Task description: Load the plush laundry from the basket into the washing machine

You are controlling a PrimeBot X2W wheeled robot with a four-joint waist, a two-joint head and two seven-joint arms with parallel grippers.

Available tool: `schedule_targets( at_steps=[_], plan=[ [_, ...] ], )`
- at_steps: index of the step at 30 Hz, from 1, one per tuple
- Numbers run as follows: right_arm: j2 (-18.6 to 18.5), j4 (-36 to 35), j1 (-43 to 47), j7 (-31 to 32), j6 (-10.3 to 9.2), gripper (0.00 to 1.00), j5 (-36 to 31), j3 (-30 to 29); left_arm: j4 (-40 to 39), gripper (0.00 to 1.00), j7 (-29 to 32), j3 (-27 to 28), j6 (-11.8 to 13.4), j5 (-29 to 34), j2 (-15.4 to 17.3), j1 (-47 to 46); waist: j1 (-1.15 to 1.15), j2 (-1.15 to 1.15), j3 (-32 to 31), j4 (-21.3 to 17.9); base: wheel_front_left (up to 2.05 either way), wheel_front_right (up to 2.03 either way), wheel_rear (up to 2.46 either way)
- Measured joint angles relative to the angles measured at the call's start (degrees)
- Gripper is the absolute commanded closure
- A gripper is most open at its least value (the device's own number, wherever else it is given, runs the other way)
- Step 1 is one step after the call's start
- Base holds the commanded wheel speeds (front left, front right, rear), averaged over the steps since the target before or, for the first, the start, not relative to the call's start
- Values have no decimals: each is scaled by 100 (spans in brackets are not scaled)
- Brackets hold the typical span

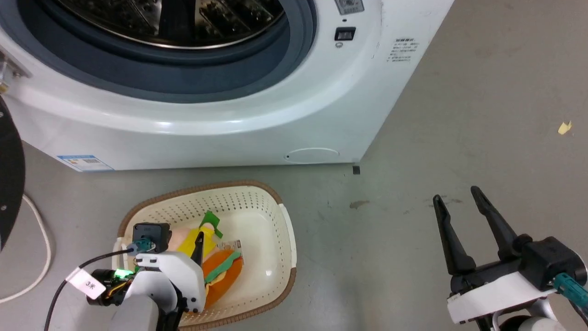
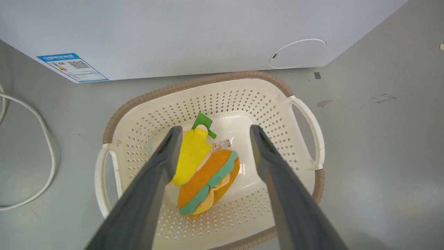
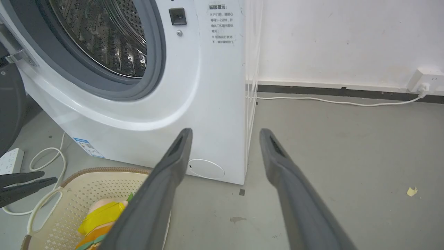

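The cream basket (image 1: 193, 189) with a brown rim stands on the floor just before the washing machine (image 1: 229, 119). Two plush toys lie in it: a peach-pink one in yellow with green bits (image 2: 192, 152) and, touching it, an orange one with a green stripe (image 2: 208, 180). My left gripper (image 2: 215, 132) hangs open above them, a finger on each side and apart from both. The right gripper (image 1: 455, 194) stands open over bare floor to the basket's right, holding nothing. The washer's steel drum (image 3: 104, 38) is open, ringed by its grey gasket.
The black-framed door (image 1: 9, 174) swings out at the left. A white cable (image 1: 39, 239) loops on the floor left of the basket, near a power strip (image 3: 8, 161). A wall socket (image 3: 425, 78) and a paper scrap (image 1: 564, 128) lie to the right.
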Motion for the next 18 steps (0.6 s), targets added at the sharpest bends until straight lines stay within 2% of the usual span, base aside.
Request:
schedule_targets(
  at_steps=[18],
  plan=[
    [0, -197, -201, -222, 0, 0, 269, 78, 1217, 0, 319, -249, -51, -285, 324, -905, 0, 0, 925, -261, 0, 0, 0]
  ],
)
